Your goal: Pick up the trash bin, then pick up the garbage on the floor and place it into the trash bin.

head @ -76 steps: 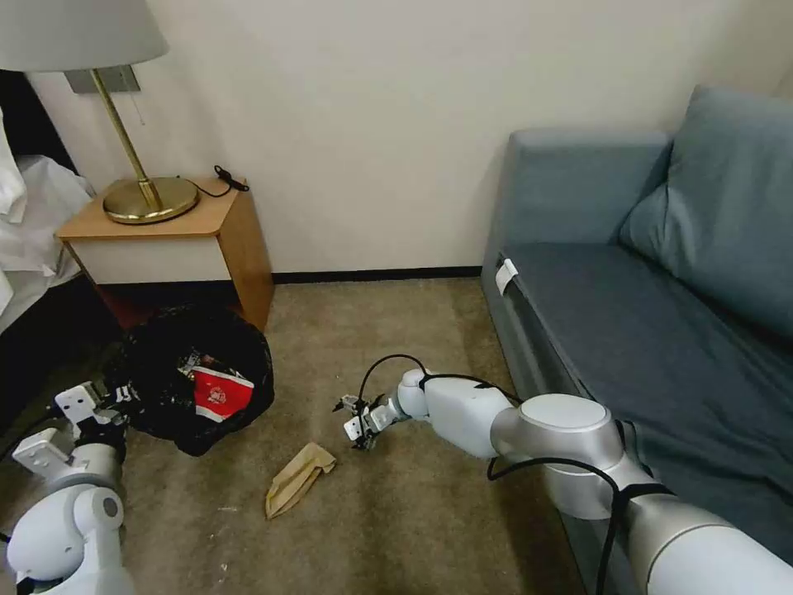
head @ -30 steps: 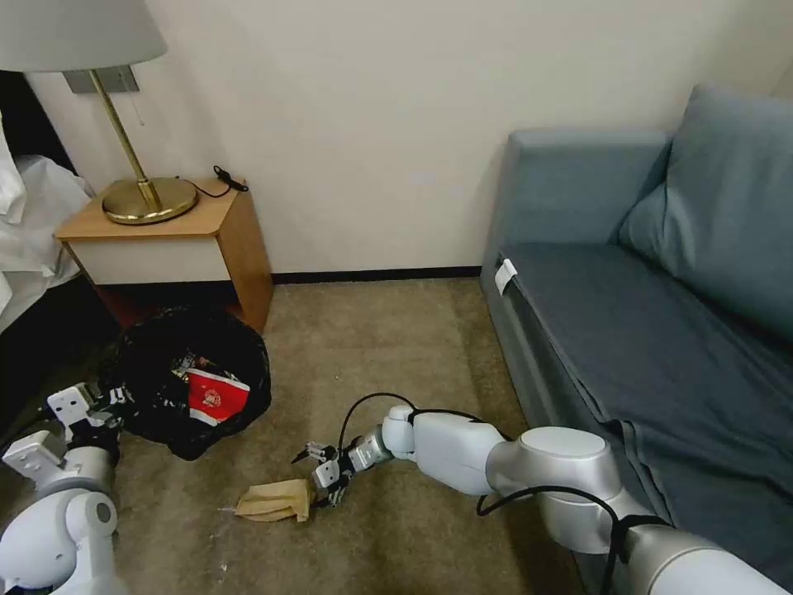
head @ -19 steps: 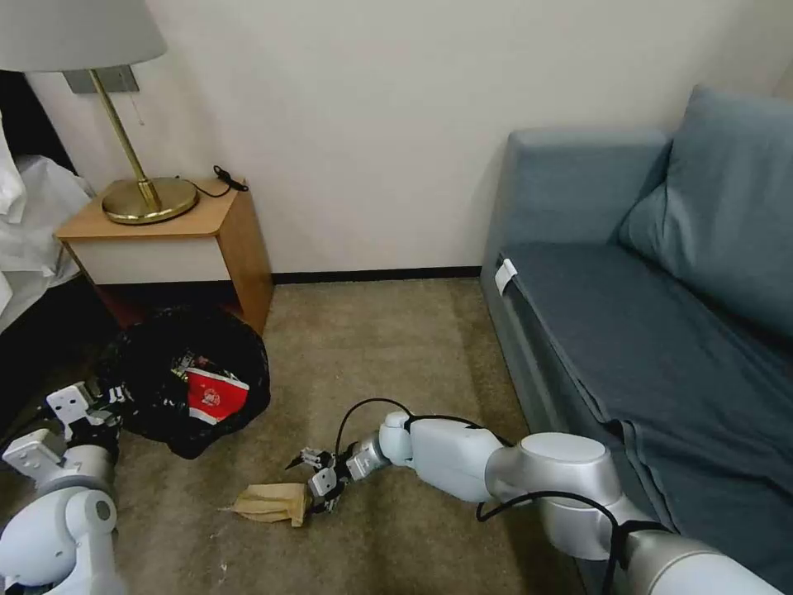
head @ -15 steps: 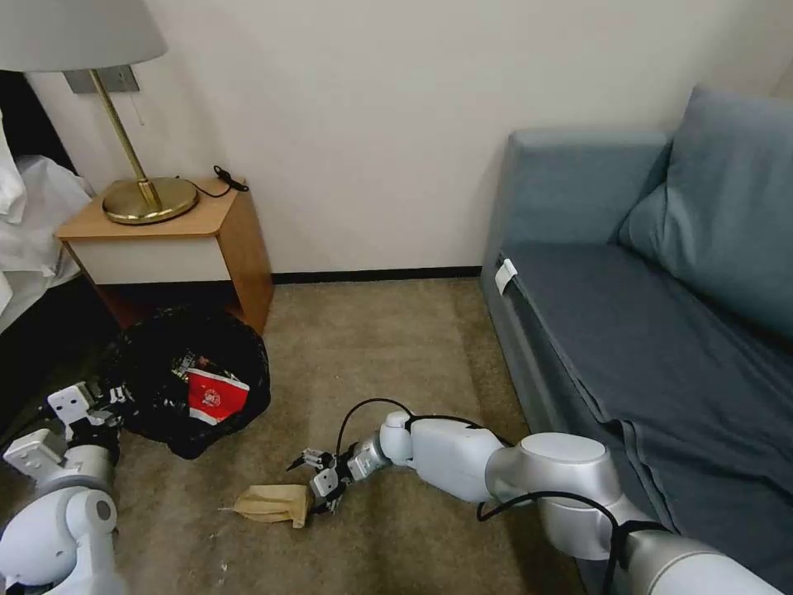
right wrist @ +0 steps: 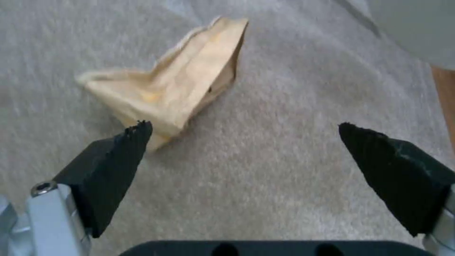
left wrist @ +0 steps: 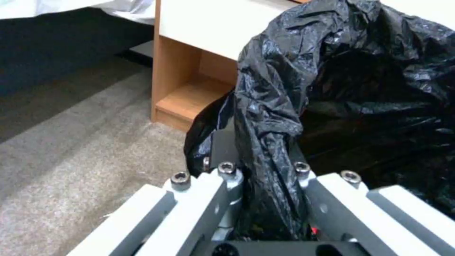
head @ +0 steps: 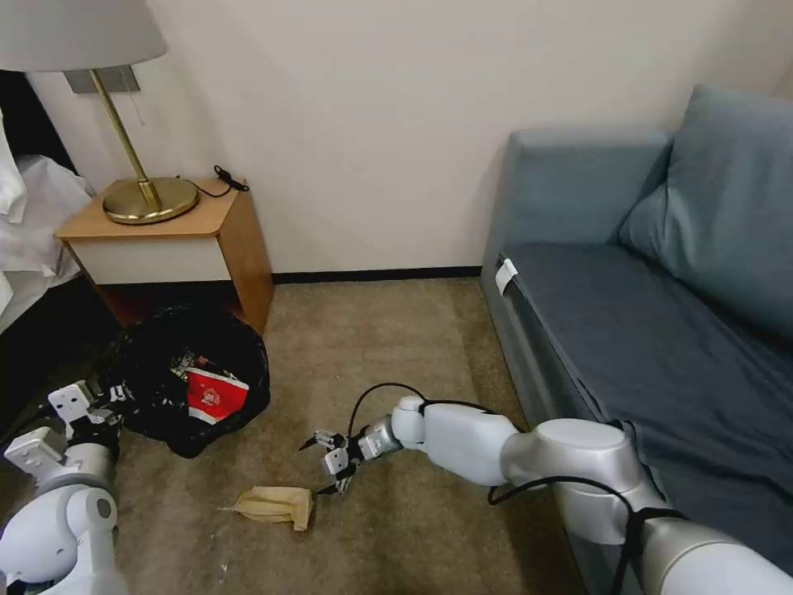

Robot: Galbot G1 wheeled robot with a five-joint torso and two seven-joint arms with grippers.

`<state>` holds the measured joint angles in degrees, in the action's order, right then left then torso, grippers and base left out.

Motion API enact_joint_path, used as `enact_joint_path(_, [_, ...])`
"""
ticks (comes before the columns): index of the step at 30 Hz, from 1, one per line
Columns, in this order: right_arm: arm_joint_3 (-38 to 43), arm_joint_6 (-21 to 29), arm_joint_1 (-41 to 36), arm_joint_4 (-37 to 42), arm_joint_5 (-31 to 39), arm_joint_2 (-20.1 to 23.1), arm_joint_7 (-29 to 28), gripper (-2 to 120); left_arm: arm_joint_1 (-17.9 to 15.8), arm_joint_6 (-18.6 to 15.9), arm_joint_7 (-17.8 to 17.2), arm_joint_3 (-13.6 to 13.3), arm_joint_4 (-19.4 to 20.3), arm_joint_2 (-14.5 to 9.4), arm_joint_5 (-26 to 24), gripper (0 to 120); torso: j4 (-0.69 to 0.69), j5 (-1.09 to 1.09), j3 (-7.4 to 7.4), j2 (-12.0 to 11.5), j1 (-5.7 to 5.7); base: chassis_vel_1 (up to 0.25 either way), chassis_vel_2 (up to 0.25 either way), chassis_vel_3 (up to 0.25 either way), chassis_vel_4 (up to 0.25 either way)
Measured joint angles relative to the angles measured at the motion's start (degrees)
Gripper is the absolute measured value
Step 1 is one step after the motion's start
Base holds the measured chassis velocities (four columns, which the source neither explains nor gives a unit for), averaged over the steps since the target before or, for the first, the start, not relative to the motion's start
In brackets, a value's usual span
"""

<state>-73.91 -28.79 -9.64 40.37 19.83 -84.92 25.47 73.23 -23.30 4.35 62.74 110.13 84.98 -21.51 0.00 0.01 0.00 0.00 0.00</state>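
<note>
Hovering low over the carpet (head: 396,347), the right gripper (head: 330,465) has its jaws wide apart and empty, with the crumpled tan paper bag (head: 274,505) lying flat just beside it at about 7 o'clock from the fingertips. In the right wrist view the paper bag (right wrist: 177,87) sits ahead of the black pads (right wrist: 118,156), one pad overlapping its near corner in that view, contact unclear; the bag is off to one side, not centred between them. Judgement: the spread suits a grab of this wide, floppy item, but the gripper needs re-centring over it first.

The left gripper (head: 103,405) is at 8 o'clock in the head view, clamped on a bunched fold of the black liner at the trash bin (head: 190,376) rim; the left wrist view shows the liner (left wrist: 270,142) pinched between the white fingers (left wrist: 208,192). Likely reason: holding the bin mouth open and close to the pick spot. The bin sits at 3 o'clock from that gripper, in front of the wooden nightstand (head: 178,240), and is tipped toward the robot. A crushed red-and-white paper cup (head: 216,395) is already inside, with some wrapper-like litter next to it, too small to name.

Judgement: the paper bag is the only garbage seen on the floor, so the task looks near its end. Risk: thin paper may slip or fold out of a corner pinch.
</note>
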Motion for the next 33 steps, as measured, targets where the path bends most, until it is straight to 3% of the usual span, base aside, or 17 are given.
enact_joint_path(2, [-1.5,3.1,1.0,3.6,6.0,1.5,-0.4,100,-0.1,0.0,0.0,0.0,-0.1,0.1,0.1,4,0.01,-0.01,0.0,0.0,0.0,0.0,0.0,0.0,0.0])
enact_joint_path(8, [-3.3,8.9,0.8,9.7,15.6,2.0,-4.3,100,-0.4,0.0,0.0,-0.3,-0.4,0.2,0.6,4,0.0,-0.01,0.0,0.0,0.0,0.0,0.0,0.0,0.0])
enact_joint_path(19, [-4.2,9.4,-2.3,3.5,18.4,-6.3,-4.9,100,0.1,-0.1,0.0,-0.5,0.5,0.4,0.9,4,0.02,-0.02,0.0,0.0,0.0,0.0,0.0,0.0,0.0])
enact_joint_path(33, [-7.1,11.4,-5.4,-1.2,18.0,-7.3,-3.9,100,1.4,-0.1,0.0,-0.4,1.7,1.1,0.9,4,0.0,-0.02,0.0,0.0,0.0,0.0,0.0,0.0,0.0])
